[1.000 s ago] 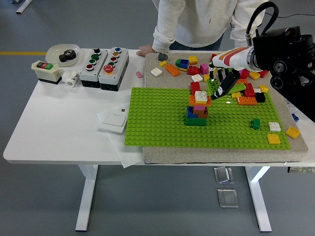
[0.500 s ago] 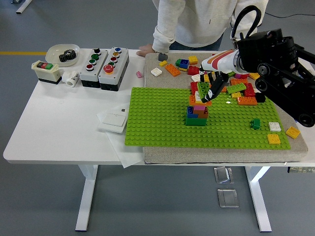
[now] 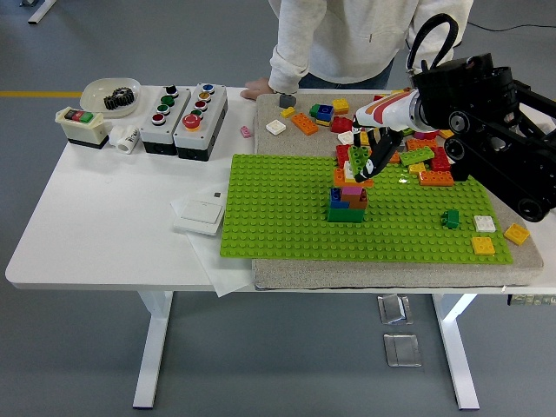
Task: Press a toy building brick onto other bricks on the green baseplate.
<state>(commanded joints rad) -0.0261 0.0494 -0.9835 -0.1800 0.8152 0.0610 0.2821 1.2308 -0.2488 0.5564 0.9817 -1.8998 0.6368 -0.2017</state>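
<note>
Right robot hand: black fingers closed around a small green toy brick, held against the white and orange bricks on top of the stack on the studded green baseplate. Multicoloured brick stack: mid-plate.

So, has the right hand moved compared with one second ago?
Yes. The right hand has moved slightly left and down.
</note>
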